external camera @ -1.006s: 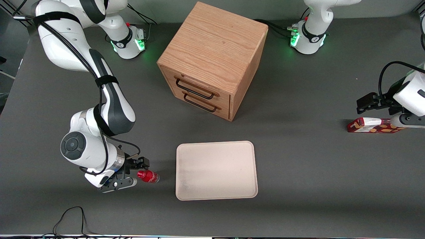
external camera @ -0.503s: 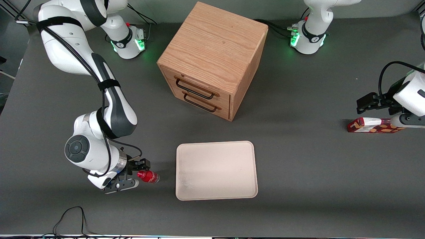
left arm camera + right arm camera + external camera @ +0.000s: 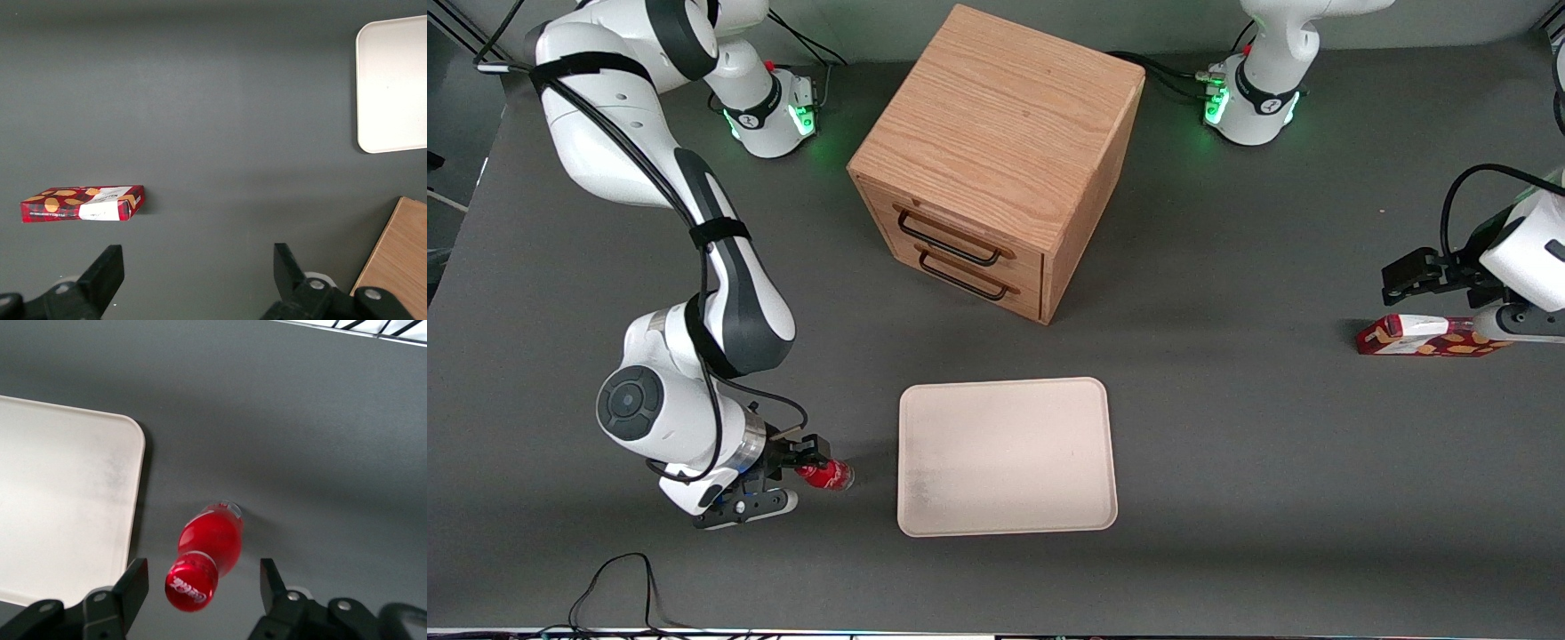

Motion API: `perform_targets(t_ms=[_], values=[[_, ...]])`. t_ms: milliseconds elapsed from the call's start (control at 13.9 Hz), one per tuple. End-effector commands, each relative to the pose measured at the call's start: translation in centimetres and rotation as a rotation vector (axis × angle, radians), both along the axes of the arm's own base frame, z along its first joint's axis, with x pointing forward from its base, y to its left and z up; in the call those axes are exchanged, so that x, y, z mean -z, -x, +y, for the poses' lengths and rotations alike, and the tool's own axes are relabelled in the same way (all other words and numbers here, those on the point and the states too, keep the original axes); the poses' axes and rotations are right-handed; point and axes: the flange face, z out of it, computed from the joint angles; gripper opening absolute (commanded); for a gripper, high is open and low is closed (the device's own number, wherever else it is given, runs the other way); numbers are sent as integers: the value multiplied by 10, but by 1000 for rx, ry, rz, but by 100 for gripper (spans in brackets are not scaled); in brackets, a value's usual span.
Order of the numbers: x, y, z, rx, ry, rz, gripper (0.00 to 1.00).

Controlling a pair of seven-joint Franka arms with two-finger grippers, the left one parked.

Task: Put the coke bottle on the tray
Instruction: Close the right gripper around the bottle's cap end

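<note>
Gripper [image 3: 793, 476]: low at the working arm's end of the worktop [image 3: 1227, 462], fingers apart and straddling the bottle's capped end; nothing clamped yet.
Coke bottle [image 3: 827, 474]: standing on the worktop just beside the tray's short edge, not touching it; in the right wrist view its red cap [image 3: 191, 589] sits between the two fingers [image 3: 131, 585], nearer one than the other.
Tray [image 3: 1007, 456]: flat on the worktop, nearer the front camera than the cabinet, bare.
Cabinet [image 3: 996, 160]: oak, two drawers, both shut.
Carton [image 3: 1427, 336]: red-and-white, toward the parked arm's end, well apart from the tray.
Step in hand: grasp approach. Judged best done by centring the cap between the fingers before closing, gripping low enough on the neck that the bottle does not tip, then lifting clear of the tray's rim.
Change from earlier frames: gripper has crept toward the bottle, now reaching around its cap; bottle and tray unmoved.
</note>
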Motion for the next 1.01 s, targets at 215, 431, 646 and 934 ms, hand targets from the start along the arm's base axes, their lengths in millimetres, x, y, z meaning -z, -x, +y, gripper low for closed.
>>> perform_targets(t_ms=[215,431,646,934], values=[[4,-6,9,13,-3,-14,62],[5,-6,10,13,-1,-13,30],[4,-5,10,12,0,-12,3],[-1,-3,10,35,7,0,0]])
